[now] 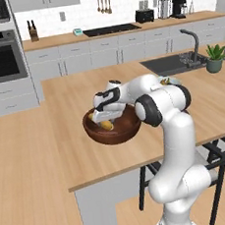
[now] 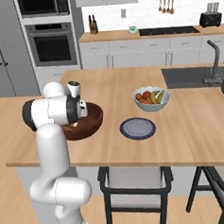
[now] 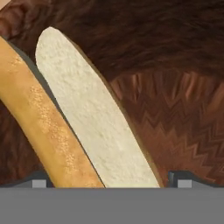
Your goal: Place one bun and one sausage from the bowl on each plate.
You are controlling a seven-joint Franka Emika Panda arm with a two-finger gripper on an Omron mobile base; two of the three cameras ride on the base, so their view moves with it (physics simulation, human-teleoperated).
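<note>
Your gripper (image 1: 104, 119) hangs inside the wooden bowl (image 1: 131, 127), which sits on the island counter (image 1: 74, 104) near its front edge. The jaws are spread wide and pinch nothing; in the hand view one dark fingertip (image 3: 37, 180) rises on each side of the bun (image 3: 94, 118). The bun lies directly ahead of the claw, between the tips, its pale cut face up. Its long axis runs diagonally, from upper left to lower right in the hand view, so it appears to cross the closing line at a slant. One plate (image 2: 138, 128) waits to the right of the bowl, near the fruit bowl (image 2: 151, 99). Whether a sausage lies in the bowl cannot be told.
</note>
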